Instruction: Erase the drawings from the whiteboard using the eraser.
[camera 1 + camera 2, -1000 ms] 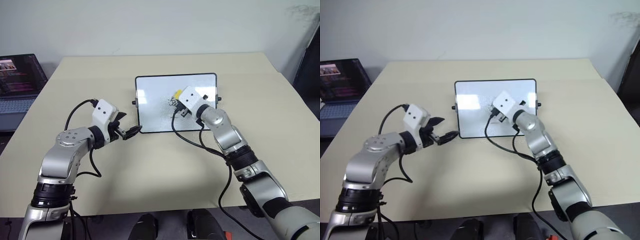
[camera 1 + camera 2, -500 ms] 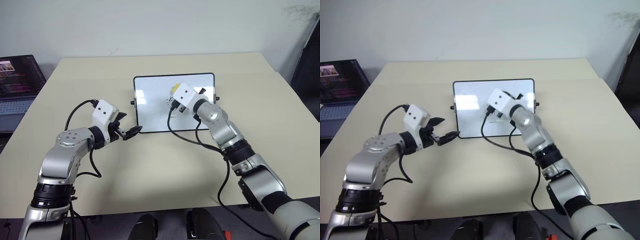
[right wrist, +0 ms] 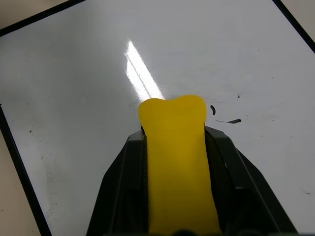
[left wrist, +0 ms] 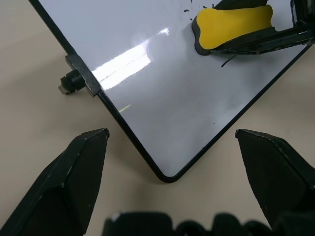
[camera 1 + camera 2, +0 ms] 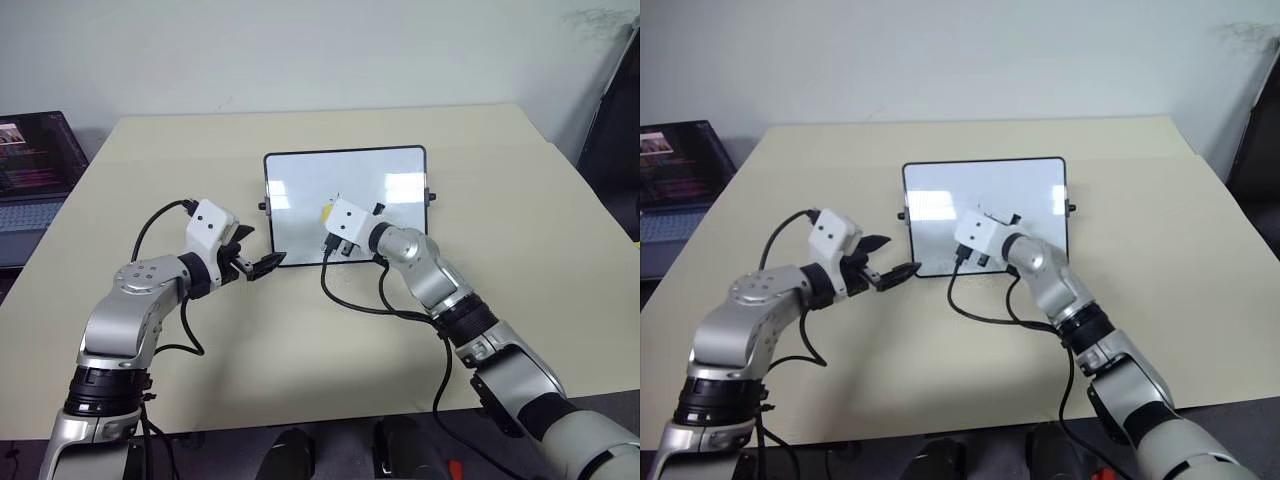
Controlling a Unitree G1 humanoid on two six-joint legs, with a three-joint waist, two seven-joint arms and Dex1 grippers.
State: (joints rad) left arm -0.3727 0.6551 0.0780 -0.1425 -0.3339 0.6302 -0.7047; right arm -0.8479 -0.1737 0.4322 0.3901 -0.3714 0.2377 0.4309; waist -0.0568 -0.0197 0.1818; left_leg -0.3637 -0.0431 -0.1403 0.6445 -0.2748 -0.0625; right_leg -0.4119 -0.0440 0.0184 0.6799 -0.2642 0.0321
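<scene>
- Whiteboard (image 5: 300, 190) is propped up at a tilt on the beige table (image 5: 300, 330), just above the middle of the left eye frame, with glare patches on its glossy face.
- Your right gripper (image 3: 177, 162) is clamping the eraser (image 3: 174, 147), its fingers shut tight on either side of the yellow block, low on the board near the centre of the frame.
- You are pressing the eraser against the board; only faint remnants of the drawings (image 3: 231, 119) are showing, a few small black flecks and a short dash just beside the eraser's tip.
- Your left gripper (image 4: 172, 182) is standing wide open and empty, its fingers spread either side of the board's near left corner, not touching it.
- You are seeing a laptop (image 5: 35, 165) at the left edge of the frame, well apart from the board.
</scene>
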